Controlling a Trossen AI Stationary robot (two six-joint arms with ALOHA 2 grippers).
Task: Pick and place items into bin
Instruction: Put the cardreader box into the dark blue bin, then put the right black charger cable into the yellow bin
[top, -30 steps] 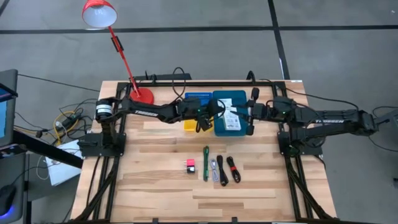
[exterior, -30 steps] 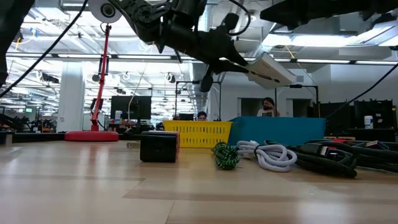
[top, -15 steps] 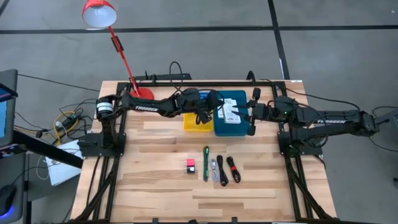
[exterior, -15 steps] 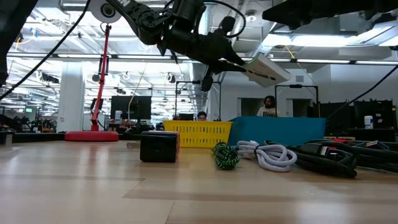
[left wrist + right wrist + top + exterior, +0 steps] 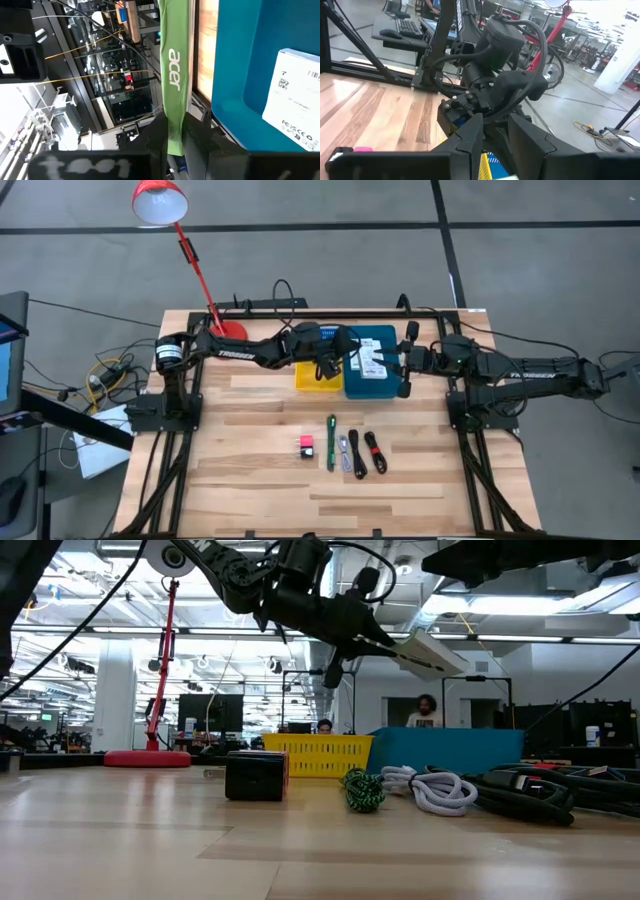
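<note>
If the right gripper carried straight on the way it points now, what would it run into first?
Most likely the left arm's wrist, which fills the right wrist view straight ahead of the right gripper. In the high view the two grippers face each other over the teal bin. Depth between them is hard to judge.

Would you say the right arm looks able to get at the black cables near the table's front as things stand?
Probably yes: the black cables lie uncovered on the table, with nothing above them. The right gripper hovers by the teal bin, apparently holding nothing.
</note>
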